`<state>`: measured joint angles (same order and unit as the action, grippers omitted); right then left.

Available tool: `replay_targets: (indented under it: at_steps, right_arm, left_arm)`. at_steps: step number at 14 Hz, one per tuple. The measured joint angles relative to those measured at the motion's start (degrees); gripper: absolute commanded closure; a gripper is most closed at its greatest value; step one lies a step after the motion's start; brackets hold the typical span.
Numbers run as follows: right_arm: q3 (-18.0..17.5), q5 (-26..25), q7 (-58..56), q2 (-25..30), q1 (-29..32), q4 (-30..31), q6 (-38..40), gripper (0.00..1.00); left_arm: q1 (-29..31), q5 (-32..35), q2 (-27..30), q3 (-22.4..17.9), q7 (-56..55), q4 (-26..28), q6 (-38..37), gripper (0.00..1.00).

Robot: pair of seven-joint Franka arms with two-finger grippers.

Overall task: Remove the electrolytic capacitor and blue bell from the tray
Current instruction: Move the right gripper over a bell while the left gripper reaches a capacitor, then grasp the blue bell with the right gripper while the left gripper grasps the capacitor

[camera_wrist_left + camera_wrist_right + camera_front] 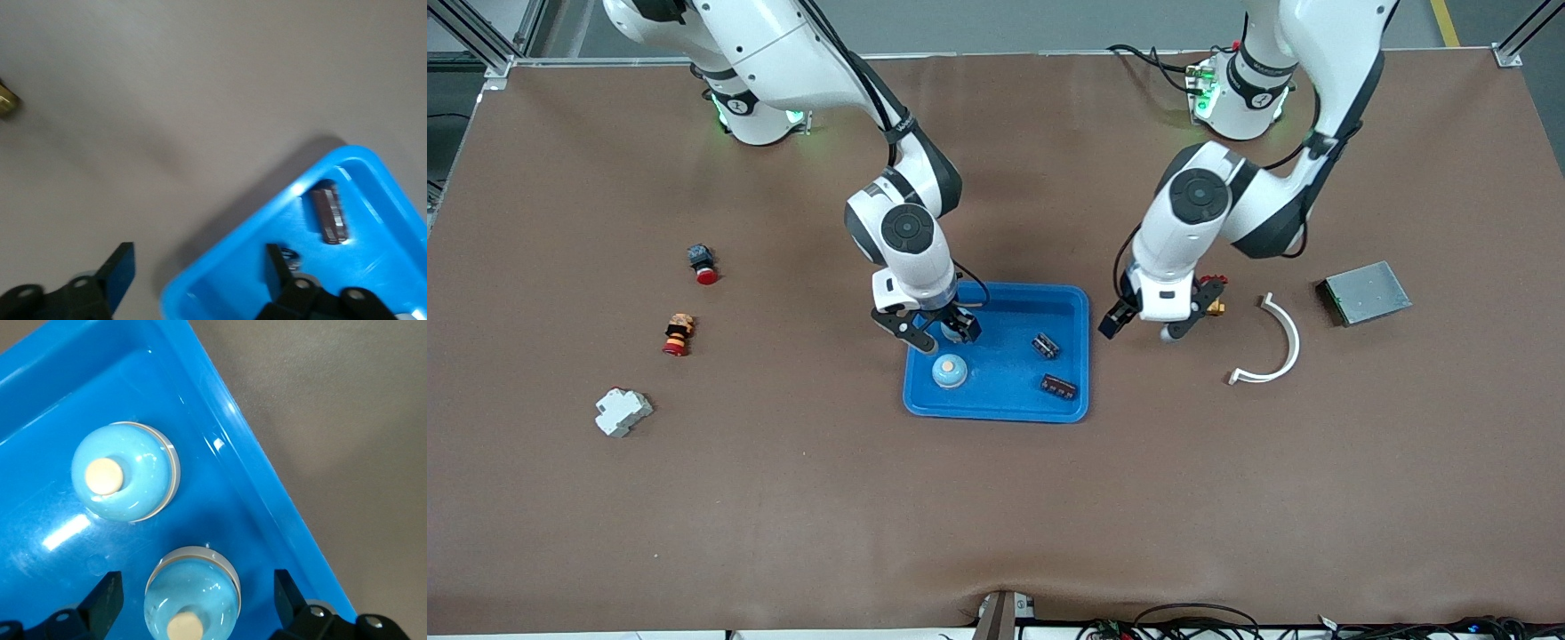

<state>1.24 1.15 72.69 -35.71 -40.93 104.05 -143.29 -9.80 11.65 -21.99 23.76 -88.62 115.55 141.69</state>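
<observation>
Right tool (940, 331), jaws spread, straddles a blue bell (192, 599) in the tray (1067, 298); glossy, rigid dome, best gripped at its rim. Left tool (1149, 325) hangs released over the table (783, 498).

Between the right gripper (193, 600)'s black fingers (107, 597) sits a pale blue bell (192, 593) with a cream button. Beside it, another matching bell (125, 472) lies in the bright blue tray (267, 507). The table (783, 498) beneath is brown.

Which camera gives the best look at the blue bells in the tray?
The right wrist view: two blue bells fill it, one between the open right claw. The front view shows two small bells, one partly hidden; the left wrist view shows none.
</observation>
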Motion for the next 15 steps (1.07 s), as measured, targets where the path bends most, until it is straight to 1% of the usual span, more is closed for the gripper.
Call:
replay_targets:
  at_steps: [1,2,5,8,11,12,13,15]
  right_arm:
    - [0.0,0.0,0.0,-0.3,0.0,-0.1,0.0,0.00]
    - [0.0,0.0,0.0,-0.6,-0.1,-0.3,0.0,0.00]
    - [0.0,0.0,0.2,-1.0,-0.4,-0.6,0.0,0.00]
    - [0.0,0.0,1.3,-1.1,-1.0,-1.0,0.0,0.00]
    - [0.0,0.0,1.9,-1.9,-1.4,-1.6,0.0,0.00]
    - [0.0,0.0,2.0,-2.3,-1.4,-1.8,0.0,0.17]
    - [0.0,0.0,2.0,-2.5,-1.4,-1.9,0.0,0.37]
    - [0.0,0.0,2.0,-2.6,-1.5,-2.1,0.0,0.88]
  left_arm:
    - [-1.5,0.9,-2.5,0.0,-3.4,-2.9,0.0,0.35]
    - [-2.9,1.6,-5.1,0.0,-6.3,-5.7,0.0,0.38]
    - [-5.6,4.3,-12.0,-0.2,-11.5,-12.1,0.0,0.41]
    - [-6.6,5.4,-16.6,-0.2,-13.1,-15.4,0.0,0.42]
    - [-8.0,5.5,-19.1,-0.6,-14.0,-18.3,0.0,0.43]
    - [-8.8,5.5,-19.6,-1.2,-14.0,-19.1,0.0,0.43]
    - [-9.7,5.5,-20.0,-1.9,-14.1,-19.8,0.0,0.43]
    - [-11.9,5.5,-21.0,-3.8,-14.8,-20.8,0.0,0.43]
